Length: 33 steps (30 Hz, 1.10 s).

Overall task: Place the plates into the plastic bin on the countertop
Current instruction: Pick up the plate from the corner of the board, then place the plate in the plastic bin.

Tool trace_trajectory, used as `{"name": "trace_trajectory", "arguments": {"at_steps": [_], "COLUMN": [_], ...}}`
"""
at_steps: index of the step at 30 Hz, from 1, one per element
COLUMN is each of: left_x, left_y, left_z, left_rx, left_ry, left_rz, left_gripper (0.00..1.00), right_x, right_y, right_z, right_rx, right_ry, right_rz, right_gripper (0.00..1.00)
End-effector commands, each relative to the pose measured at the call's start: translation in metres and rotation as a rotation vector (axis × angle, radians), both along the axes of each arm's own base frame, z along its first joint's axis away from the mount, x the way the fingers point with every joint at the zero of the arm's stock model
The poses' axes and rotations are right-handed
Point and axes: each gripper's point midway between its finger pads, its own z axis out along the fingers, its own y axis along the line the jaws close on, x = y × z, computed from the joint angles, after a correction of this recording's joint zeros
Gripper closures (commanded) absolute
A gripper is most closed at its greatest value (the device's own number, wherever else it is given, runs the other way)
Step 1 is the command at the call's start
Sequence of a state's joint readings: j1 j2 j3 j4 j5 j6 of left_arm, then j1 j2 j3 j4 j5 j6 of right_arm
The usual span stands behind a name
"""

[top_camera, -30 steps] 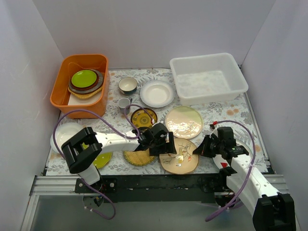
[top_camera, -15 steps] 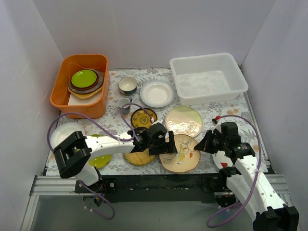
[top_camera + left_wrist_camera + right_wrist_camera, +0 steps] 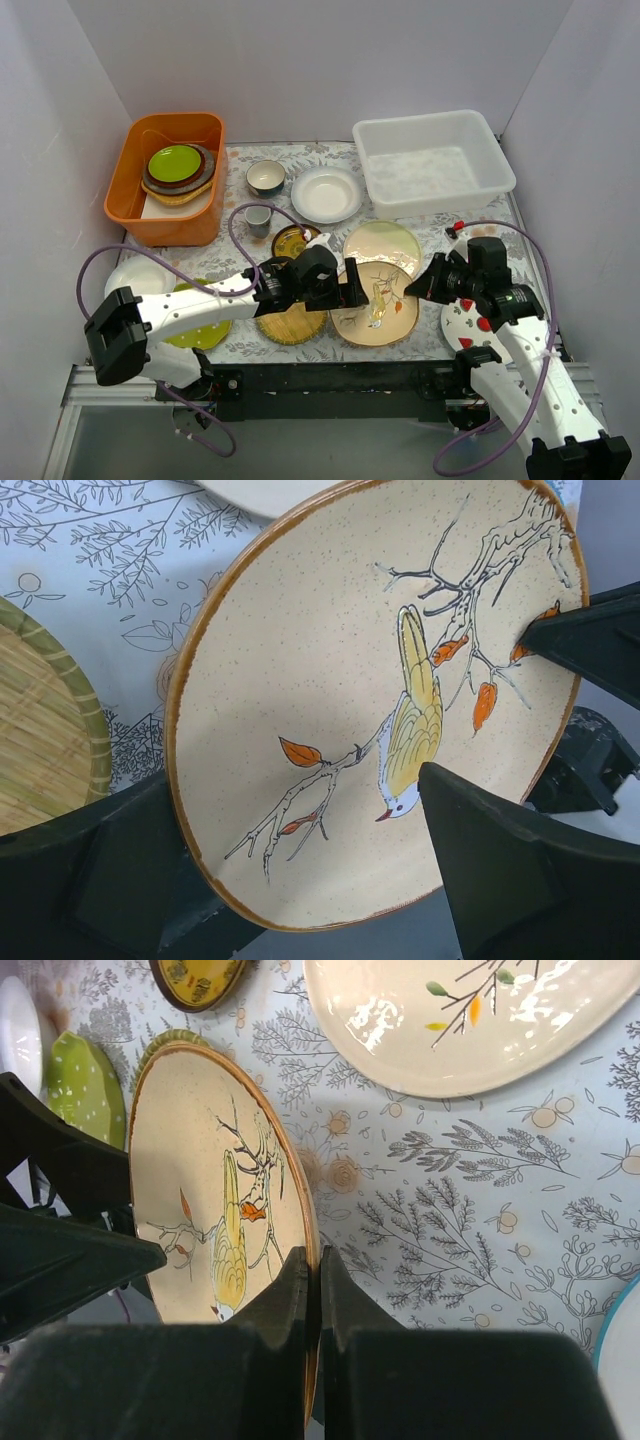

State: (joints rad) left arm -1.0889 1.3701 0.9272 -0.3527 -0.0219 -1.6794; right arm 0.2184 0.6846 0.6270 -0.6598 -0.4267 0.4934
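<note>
At near centre, right gripper [image 3: 312, 1260] clenched on right rim of speckled cream round plate [image 3: 215, 1210] with painted yellow bird, tilted over leaf-printed countertop [image 3: 470, 235]. Left gripper [image 3: 356, 297] released, both jaws wide astride plate's left edge. White translucent plastic bin [image 3: 420, 118] sits far right.

Speckled, fairly matt stoneware look on the bird plate [image 3: 330, 680], brown rim. Way glossier glaze on the sprig plate [image 3: 450, 1050], bright glare spots. Coarse woven straw on the yellow plate [image 3: 40, 740]. Soft printed cloth over the bench [image 3: 470, 1220], no shine. Milky translucent plastic for the bin [image 3: 440, 203], smooth orange plastic for the tub [image 3: 118, 190]. Matt black plastic on the fingers [image 3: 500, 880] of the left gripper [image 3: 290, 795].
</note>
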Motion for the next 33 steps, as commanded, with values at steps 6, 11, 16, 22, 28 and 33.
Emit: {"name": "trace_trajectory", "arguments": {"at_steps": [6,11,16,22,28,33], "left_x": [-0.003,-0.002,-0.003,0.0,0.002,0.002], "left_y": [0.012,0.025,0.027,0.025,0.023,0.019], "left_z": [0.047,0.043,0.051,0.059,0.062,0.065], "left_rx": [-0.071,-0.039,-0.093,-0.169,-0.211,-0.234], "left_ry": [-0.076,-0.079,-0.094,-0.124,-0.133,-0.134], "left_rz": [0.035,0.073,0.081,0.095,0.112,0.102], "left_gripper": [0.08,0.07,0.11,0.22,0.63,0.98], "right_x": [0.015,0.015,0.015,0.01,0.007,0.004], "right_y": [0.021,0.023,0.028,0.037,0.04,0.043], "right_z": [0.088,0.1,0.113,0.128,0.129,0.12], "right_rx": [0.154,0.164,0.208,0.279,0.307,0.327], "right_ry": [-0.196,-0.216,-0.245,-0.27,-0.257,-0.236], "right_rz": [0.051,0.063,0.083,0.122,0.141,0.158], "right_gripper": [0.99,0.99,0.99,0.99,0.99,0.99]}}
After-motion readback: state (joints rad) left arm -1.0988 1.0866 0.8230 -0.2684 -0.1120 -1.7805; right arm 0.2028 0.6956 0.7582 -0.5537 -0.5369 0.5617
